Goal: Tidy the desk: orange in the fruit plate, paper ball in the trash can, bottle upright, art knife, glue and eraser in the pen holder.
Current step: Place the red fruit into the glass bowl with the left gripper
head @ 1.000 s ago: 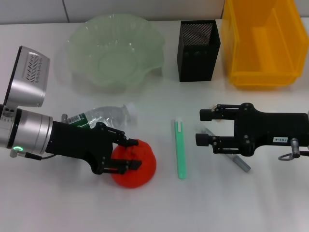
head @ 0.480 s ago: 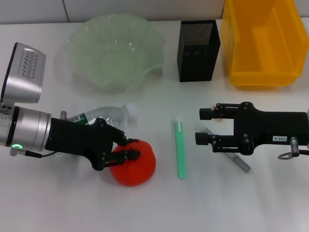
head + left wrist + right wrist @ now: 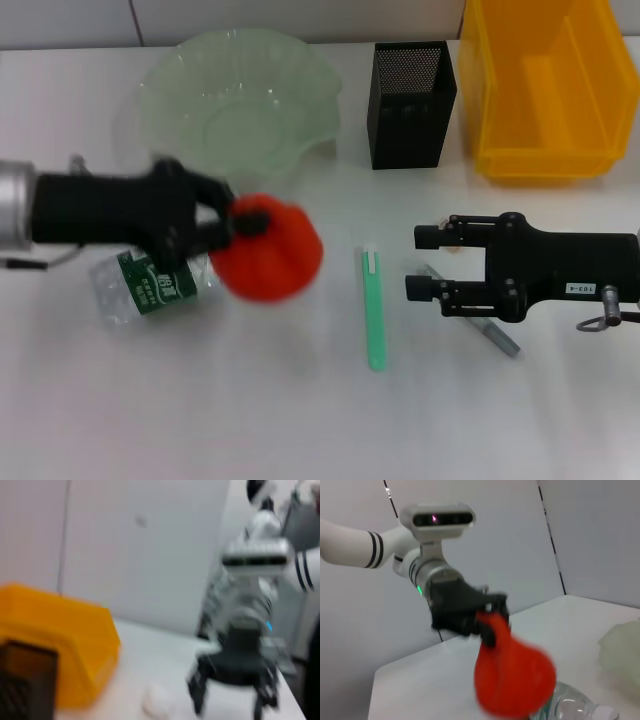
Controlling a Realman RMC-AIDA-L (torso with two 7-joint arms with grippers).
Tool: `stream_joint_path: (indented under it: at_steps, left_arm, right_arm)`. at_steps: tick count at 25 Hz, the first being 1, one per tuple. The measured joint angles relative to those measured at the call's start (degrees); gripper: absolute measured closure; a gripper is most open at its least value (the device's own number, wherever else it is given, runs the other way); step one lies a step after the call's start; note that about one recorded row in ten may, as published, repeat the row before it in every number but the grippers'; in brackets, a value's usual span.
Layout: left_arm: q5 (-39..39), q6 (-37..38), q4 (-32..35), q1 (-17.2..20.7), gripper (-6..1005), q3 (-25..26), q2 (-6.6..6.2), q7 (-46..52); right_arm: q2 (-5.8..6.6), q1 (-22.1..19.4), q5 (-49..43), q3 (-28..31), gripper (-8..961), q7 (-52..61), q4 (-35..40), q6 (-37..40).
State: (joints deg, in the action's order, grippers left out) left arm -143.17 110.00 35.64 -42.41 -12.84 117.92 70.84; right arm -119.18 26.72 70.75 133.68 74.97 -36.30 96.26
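The yellow bin (image 3: pixel 545 90) stands beside the black mesh pen holder (image 3: pixel 410 90) and the pale green fruit plate (image 3: pixel 240 105). The left gripper (image 3: pixel 240 222) pinches the orange (image 3: pixel 268 250) above the table, near the plate's front rim. The plastic bottle (image 3: pixel 150 285) lies on its side, its green label's white writing visible. The right gripper (image 3: pixel 425 262), fingers spread, hovers by the green art knife (image 3: pixel 373 308).

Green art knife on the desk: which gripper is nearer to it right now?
Right. The right gripper hovers just beside the green art knife, open and empty. The left gripper is farther off on the knife's other side, shut on the orange it has lifted.

Orange (image 3: pixel 268 262) motion-blurred; bottle (image 3: pixel 148 287) partly hidden behind left gripper (image 3: pixel 232 226).
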Motion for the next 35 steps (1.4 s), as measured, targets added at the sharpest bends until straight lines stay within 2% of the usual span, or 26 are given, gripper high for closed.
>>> stream_joint_path:
  at_steps: [1,2,4,6,7,9,11,12,14,17,19,23,24,25,26,29,33,35]
  left_arm:
    - [4.5,0.8,1.5,0.8,840,-0.1,-0.23,1.3]
    - [4.5,0.8,1.5,0.8,846,-0.1,-0.23,1.3]
    - [11.0,-0.1,2.1,1.7,859,-0.1,-0.49,2.0]
    - [11.0,-0.1,2.1,1.7,872,-0.1,-0.49,2.0]
    - [19.0,-4.5,1.7,1.9,878,-0.2,-0.24,2.1]
    - [22.6,-10.5,0.0,0.8,879,-0.2,0.42,2.0]
    - [23.3,-12.1,-0.6,0.6,880,-0.3,0.52,1.8]
    - [26.6,-19.4,-4.5,-0.5,881,-0.3,0.66,1.2]
    - [30.2,-28.2,-8.6,-1.4,882,-0.3,0.66,-0.2]
    - [31.0,-30.1,-9.6,-1.5,884,-0.3,0.66,-0.8]
    - [34.1,-38.6,-14.3,-2.4,885,-0.3,0.72,-4.8]
    - [34.1,-38.6,-14.3,-2.4,887,-0.3,0.72,-4.8]
    - [34.9,-46.8,-19.5,-3.6,888,-0.2,0.89,-11.7]
    - [34.9,-46.8,-19.5,-3.6,884,-0.2,0.89,-11.7]
    - [35.1,-51.8,-23.2,-4.6,880,0.1,1.00,-17.1]
    - [35.1,-51.8,-23.2,-4.6,868,0.1,1.00,-17.1]
    - [36.6,-55.8,-26.9,-5.4,853,0.3,1.18,-24.0]
    - [37.5,-56.3,-27.1,-5.4,845,0.3,1.18,-24.1]
  right_arm:
    - [0.00,-0.1,0.0,0.0,273,0.0,0.0,0.1]
    - [-0.01,-0.1,0.0,0.0,273,0.0,0.0,0.1]
    - [-0.04,-0.1,0.0,0.0,273,0.0,0.0,0.2]
    - [-0.06,-0.2,0.0,0.0,273,0.0,0.0,0.3]
    - [-0.06,-0.2,0.0,0.0,273,0.0,0.0,0.3]
    - [-0.09,-0.3,0.0,0.0,273,0.0,0.1,0.3]
    - [-0.16,-0.3,0.0,0.0,273,0.0,0.1,0.3]
    - [-0.16,-0.3,0.0,0.0,273,0.0,0.1,0.3]
    - [-0.18,-0.3,0.0,0.0,273,0.0,0.2,0.5]
    - [-0.18,-0.3,0.0,0.0,273,0.0,0.2,0.7]
    - [-0.18,-0.3,0.0,0.0,274,0.0,0.2,0.7]
    - [-0.18,-0.2,0.0,0.0,274,0.0,0.3,0.8]
    - [-0.19,-0.1,0.0,0.0,274,-0.1,0.3,0.8]
    - [-0.18,0.0,0.0,0.0,274,-0.1,0.3,0.8]
    - [-0.18,0.1,0.0,0.0,274,-0.1,0.3,0.8]
    - [-0.16,0.4,0.0,0.0,273,-0.2,0.3,0.7]
    - [-0.10,0.6,0.0,0.0,273,-0.2,0.3,0.5]
    - [-0.09,0.8,0.0,0.0,273,-0.2,0.3,0.4]
